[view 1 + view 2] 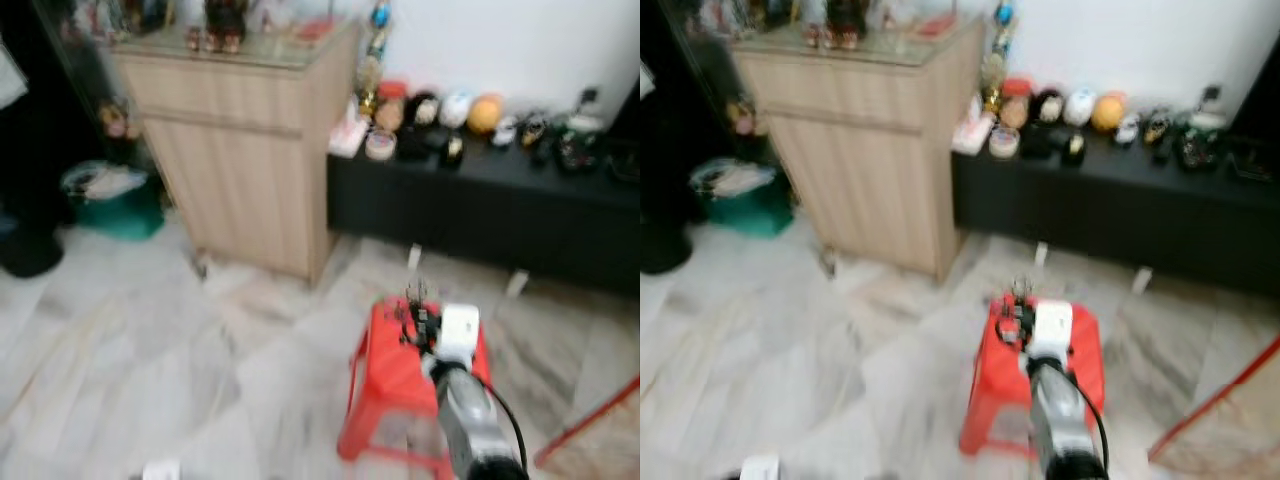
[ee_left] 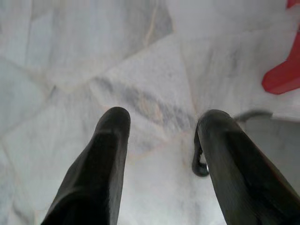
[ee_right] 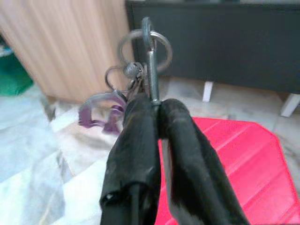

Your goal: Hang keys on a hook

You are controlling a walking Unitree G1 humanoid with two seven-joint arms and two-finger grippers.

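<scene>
Keys held above the red stool

Marble floor (image 1: 150, 350) in pale grey and white tiles takes up most of the room ahead, blurred in both eye views. A light wooden cabinet (image 1: 240, 150) stands at the back left, with small things on its glass top that are too blurred to name. Just to its right runs a long, low black table (image 1: 480, 205) against the white wall, carrying a row of small ornaments (image 1: 450, 115). A green basket (image 1: 115, 205) sits on the floor to the left of the cabinet. A red stool (image 1: 385, 380) stands on the floor in front of the table, near the right arm.

The right arm reaches forward over the stool. Its right gripper (image 3: 154, 105) has the two black fingers pressed together, pinching a bunch of keys (image 3: 140, 65) by the shaft of a silver clip. The clip stands upright above the fingertips, with a large metal ring through its top. Smaller rings and a purple plastic tag (image 3: 101, 110) hang off to the side of the clip. The bunch is in the air, above the stool's near edge and in front of the cabinet and table.

The left gripper (image 2: 161, 124) points down at the floor with its fingers spread apart and nothing between them. A red corner of the stool shows at the edge of that wrist view.
</scene>
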